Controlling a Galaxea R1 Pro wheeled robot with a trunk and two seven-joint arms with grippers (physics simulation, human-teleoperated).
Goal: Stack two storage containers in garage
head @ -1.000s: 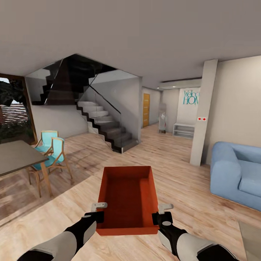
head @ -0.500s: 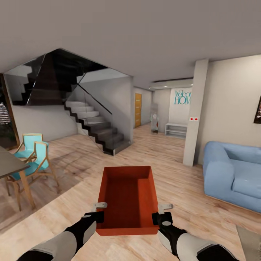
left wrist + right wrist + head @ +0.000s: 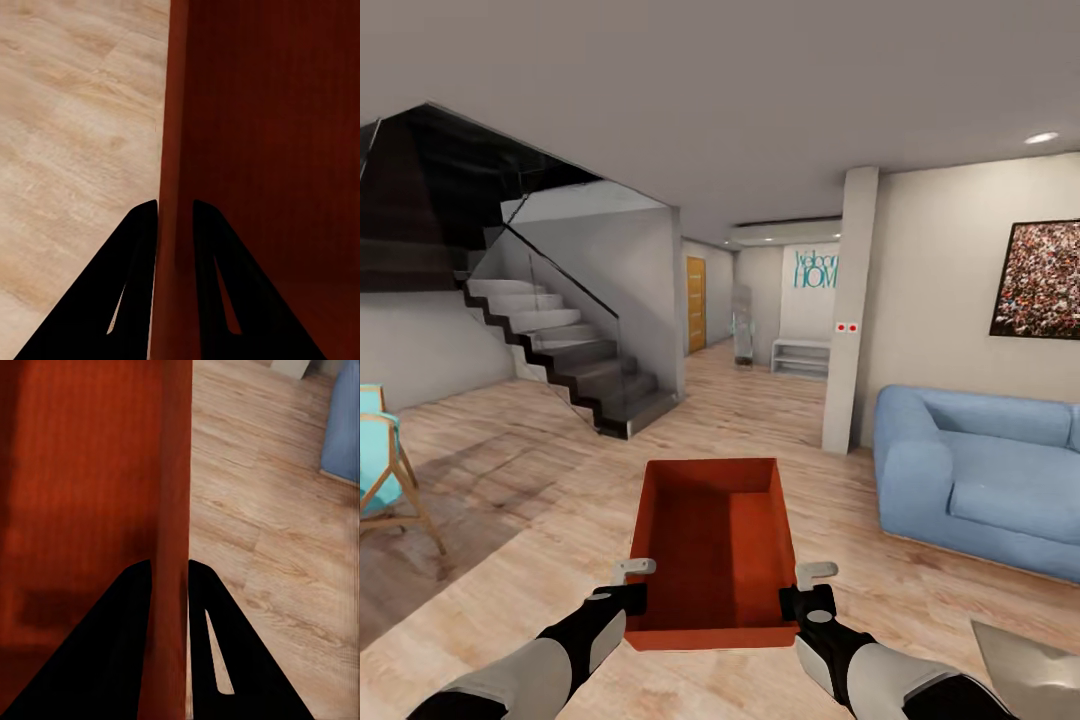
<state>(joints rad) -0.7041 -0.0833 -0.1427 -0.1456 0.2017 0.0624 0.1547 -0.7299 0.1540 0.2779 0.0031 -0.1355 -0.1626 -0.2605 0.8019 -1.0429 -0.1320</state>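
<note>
You are early in the job: one red bin [image 3: 712, 545], at lower centre of the head view, is carried over the living room's wood floor [image 3: 510, 480], left gripper [image 3: 632, 583] and right gripper [image 3: 806, 588] each pinching a side wall, garage and stacking ahead.

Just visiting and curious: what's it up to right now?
Left end effector and right end effector each clamp a side wall of the storage container. Carried over the wood floor. Hallway ahead open.

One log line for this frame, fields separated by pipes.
place: living room | left claw: shut on storage container wall | right claw: shut on opposite wall | sofa right
</note>
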